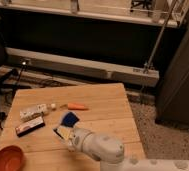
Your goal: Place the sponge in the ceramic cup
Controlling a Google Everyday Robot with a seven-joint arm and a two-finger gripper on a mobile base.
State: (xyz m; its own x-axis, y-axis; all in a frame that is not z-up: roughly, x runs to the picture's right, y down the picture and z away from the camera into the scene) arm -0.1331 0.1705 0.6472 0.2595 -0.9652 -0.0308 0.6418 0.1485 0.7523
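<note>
1. The sponge (pixel 68 119) is found near the middle of the table (pixel 108 100), slightly toward the near edge.
2. The gripper (pixel 68 139) is placed at the sponge's near side, and the arm (pixel 98 147) is stretched away to the right along the table's near edge.
3. The carrot (pixel 78 106) is laid just behind the sponge, apart from it.
4. The flat box (pixel 29 126) is set left of the sponge, and the small carton (pixel 33 111) is laid just behind that box.
5. The bowl (pixel 8 159) is placed at the near left corner, well apart from the sponge.
</note>
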